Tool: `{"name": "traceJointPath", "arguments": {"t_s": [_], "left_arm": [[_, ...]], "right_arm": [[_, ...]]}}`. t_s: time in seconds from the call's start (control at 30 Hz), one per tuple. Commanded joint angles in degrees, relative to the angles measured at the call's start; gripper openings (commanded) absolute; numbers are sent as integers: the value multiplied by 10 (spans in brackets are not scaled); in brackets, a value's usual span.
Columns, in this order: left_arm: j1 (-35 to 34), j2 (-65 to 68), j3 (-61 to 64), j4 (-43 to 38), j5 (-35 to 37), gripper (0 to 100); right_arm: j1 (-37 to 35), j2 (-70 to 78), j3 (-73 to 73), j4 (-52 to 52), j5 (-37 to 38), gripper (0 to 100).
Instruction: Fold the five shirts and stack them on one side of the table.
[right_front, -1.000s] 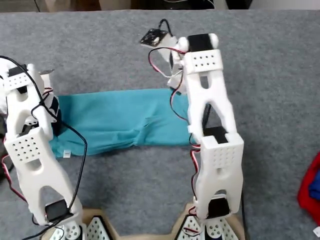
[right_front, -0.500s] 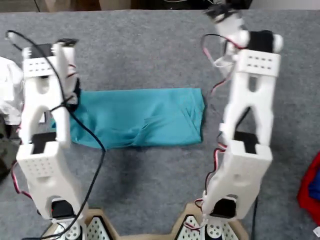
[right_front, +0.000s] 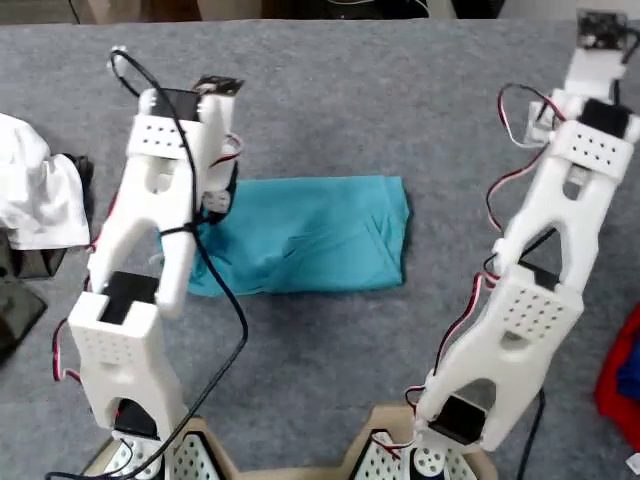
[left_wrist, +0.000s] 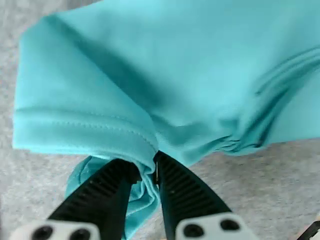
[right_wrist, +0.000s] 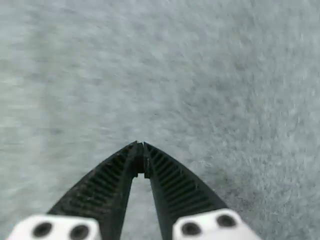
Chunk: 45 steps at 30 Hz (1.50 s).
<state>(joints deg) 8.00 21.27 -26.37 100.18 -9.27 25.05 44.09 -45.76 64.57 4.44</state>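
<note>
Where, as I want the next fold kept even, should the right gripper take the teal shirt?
At the short edge of the teal shirt nearest that arm, coming from the right. The left gripper pinches the opposite end's hem; this edge lies flat and free. The right gripper is shut, so probably open it first.

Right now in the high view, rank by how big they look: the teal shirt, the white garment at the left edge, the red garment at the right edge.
1. teal shirt, clearly largest.
2. white garment.
3. red garment, smallest.
The frame edge cuts off the last two, so their full sizes are unsure.
</note>
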Motion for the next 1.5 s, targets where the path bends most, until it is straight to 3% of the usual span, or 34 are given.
{"name": "traceJointPath", "arguments": {"t_s": [0.0,0.27,0.7,1.17,1.3,1.47], "left_arm": [[50,-33,-62,5,17,18],[124,-29,-163,5,53,18],[236,-20,-176,-6,52,18],[264,158,-335,-13,54,18],[275,197,-393,-11,95,18],[305,213,-434,-11,96,18]], "right_arm": [[22,19,-42,-36,-7,9],[23,23,-61,-32,-2,9],[23,23,-59,-32,-2,9],[24,23,-59,-32,-2,9],[24,23,-59,-32,-1,9],[23,23,-59,-32,-1,9]]}}
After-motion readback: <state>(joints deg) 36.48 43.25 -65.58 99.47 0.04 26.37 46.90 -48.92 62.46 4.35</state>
